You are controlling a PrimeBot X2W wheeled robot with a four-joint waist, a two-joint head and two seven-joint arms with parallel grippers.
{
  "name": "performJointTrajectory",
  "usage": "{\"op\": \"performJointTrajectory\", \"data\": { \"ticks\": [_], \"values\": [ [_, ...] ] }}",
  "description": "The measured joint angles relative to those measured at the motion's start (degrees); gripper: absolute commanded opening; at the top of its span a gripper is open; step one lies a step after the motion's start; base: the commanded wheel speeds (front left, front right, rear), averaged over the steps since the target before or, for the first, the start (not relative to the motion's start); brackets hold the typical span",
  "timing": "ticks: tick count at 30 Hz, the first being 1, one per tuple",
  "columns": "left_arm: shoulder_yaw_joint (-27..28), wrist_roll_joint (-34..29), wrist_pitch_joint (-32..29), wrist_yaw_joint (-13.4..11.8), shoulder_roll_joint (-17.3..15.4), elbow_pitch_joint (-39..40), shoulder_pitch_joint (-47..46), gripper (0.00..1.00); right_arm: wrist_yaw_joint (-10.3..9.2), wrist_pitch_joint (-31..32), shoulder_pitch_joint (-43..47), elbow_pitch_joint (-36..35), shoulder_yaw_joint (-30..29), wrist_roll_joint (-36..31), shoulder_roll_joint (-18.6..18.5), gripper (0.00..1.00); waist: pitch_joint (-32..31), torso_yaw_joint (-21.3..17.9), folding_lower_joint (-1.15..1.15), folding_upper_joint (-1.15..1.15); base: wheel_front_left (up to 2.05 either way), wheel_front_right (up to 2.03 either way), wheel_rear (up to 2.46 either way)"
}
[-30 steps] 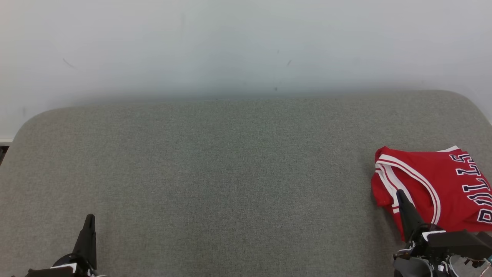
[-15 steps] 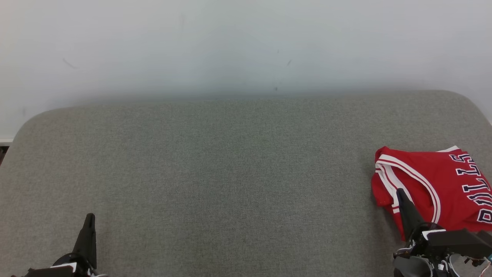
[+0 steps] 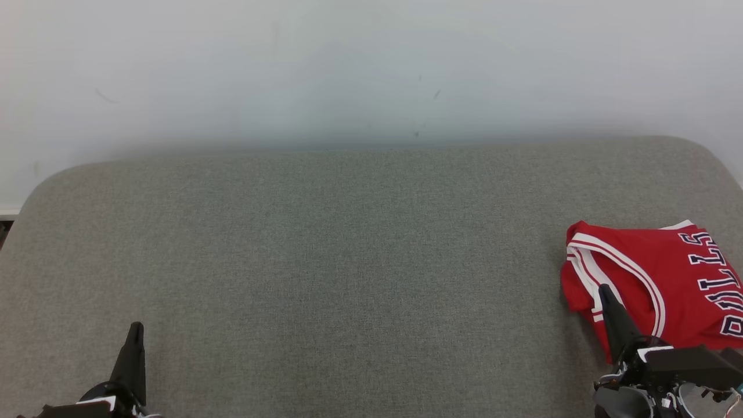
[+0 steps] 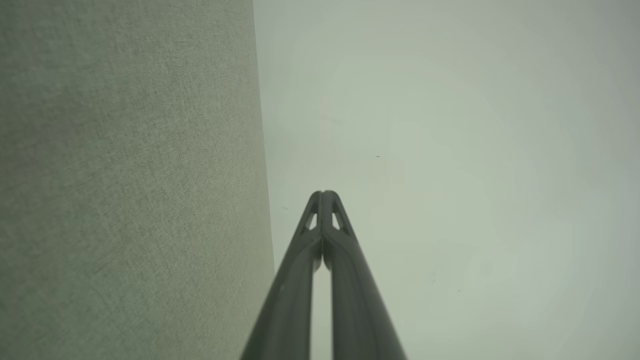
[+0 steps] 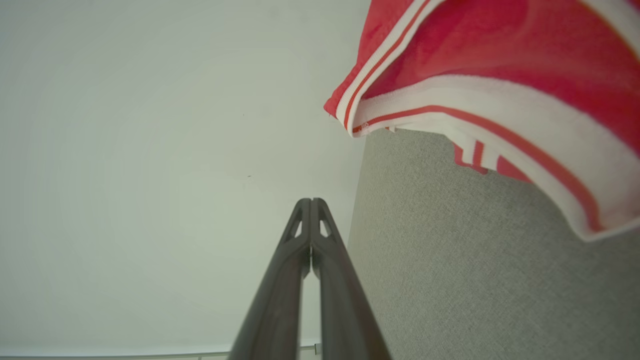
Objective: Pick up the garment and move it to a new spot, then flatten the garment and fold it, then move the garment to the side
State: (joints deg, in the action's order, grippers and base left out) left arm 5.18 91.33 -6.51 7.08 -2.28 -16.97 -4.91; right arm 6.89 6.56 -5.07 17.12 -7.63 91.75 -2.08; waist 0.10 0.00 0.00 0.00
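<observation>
- Garment (image 3: 656, 273): one. A red jersey of smooth knit with white-and-red striped trim and dark, white-edged letters. It lies folded into a flat, roughly rectangular bundle at the far right of the surface, near the front. The frame edge cuts off its right part, so its full long axis cannot be told. The row of letters runs front to back along its right side, turned sideways. The curved trim band sweeps from the back left corner toward the front. In the right wrist view the banded hem (image 5: 500, 100) lifts slightly off the cloth beneath.
- Surface (image 3: 348, 261): one. Grey woven fabric, matte and fine-grained, with rounded back corners.
- Wall (image 3: 348, 69): one. Pale and smooth, with a few small dark marks.
- Left gripper (image 3: 136, 328): one. Two long dark fingers, pressed together and holding nothing, at the lower left above bare fabric, well apart from the garment.
- Right gripper (image 3: 603, 289): one. Fingers clenched tip to tip on nothing, with open slots behind the tips (image 5: 311, 201). It overlaps the garment's front left edge in the head view; whether it touches cannot be told.
</observation>
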Motion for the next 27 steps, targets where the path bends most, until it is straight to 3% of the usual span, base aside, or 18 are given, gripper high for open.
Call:
{"op": "performJointTrajectory", "data": {
  "ticks": [27],
  "values": [
    [0.0, 0.0, 0.0, 0.0, 0.0, -0.01, -0.02, 0.0, 0.01, -0.01, 0.0, -0.05, 0.01, 0.0, -0.01, 0.0, 0.0, 0.0, 0.0, 0.0, 0.0, 0.0, 0.0]
  ]
}}
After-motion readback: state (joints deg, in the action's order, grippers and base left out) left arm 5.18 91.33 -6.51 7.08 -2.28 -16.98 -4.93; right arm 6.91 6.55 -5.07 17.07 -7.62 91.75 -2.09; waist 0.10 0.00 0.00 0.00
